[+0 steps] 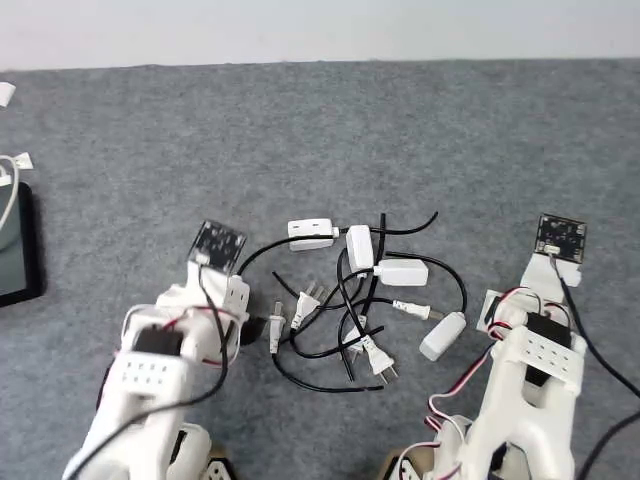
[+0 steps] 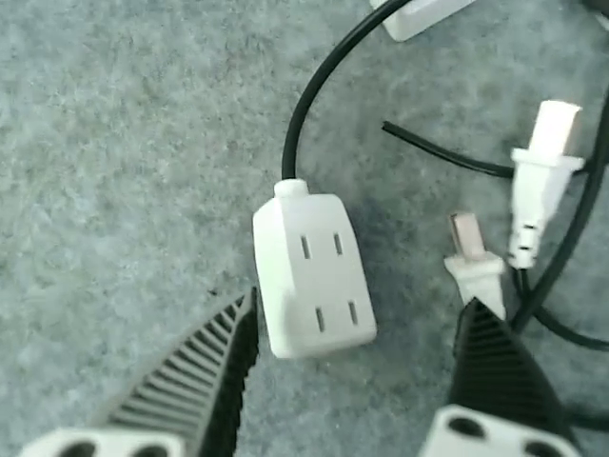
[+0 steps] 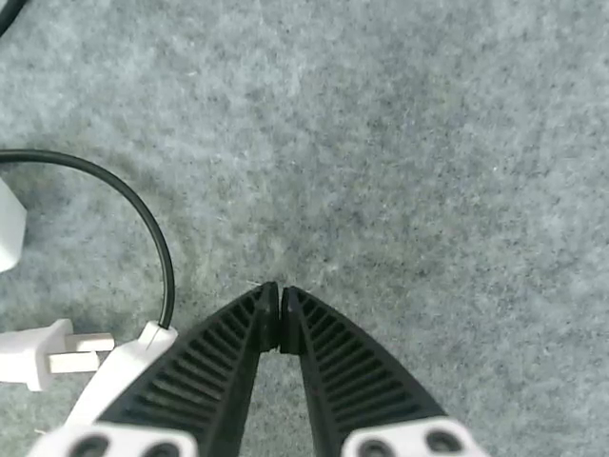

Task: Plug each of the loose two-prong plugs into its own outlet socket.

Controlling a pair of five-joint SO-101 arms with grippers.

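Left gripper (image 2: 360, 307) gapes wide around a white outlet block (image 2: 314, 276), apparently gripping nothing; right gripper (image 3: 279, 314) sits closed, empty, right of the cords (image 1: 342, 290).

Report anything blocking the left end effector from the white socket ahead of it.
Nothing visible. The socket lies on bare carpet just ahead of the open left end effector; a plug lies beside it, not between.

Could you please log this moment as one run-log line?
left gripper: open, outlet socket between fingers | right gripper: shut, empty | two-prong plugs: loose
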